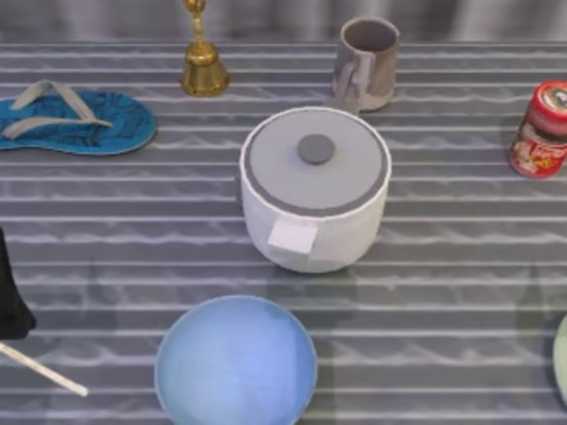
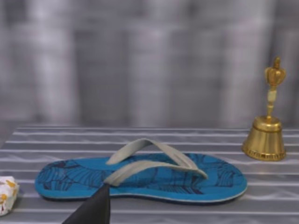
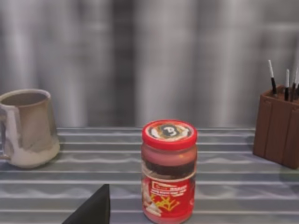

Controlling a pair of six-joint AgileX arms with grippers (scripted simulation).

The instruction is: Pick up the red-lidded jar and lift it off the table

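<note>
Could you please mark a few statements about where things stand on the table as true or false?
1. The red-lidded jar stands upright on the table near its right edge. True.
2. The jar's lid is off and lies beside it. False: the red lid sits on the jar, as the right wrist view shows.
3. The grey-mauve mug stands at the far side, to the left of the jar. True.
4. The blue flip-flop lies on top of the white lidded pot. False: it lies flat on the table at the far left, apart from the pot.
5. A gripper is closed around the jar. False: nothing touches it in the top view.
</note>
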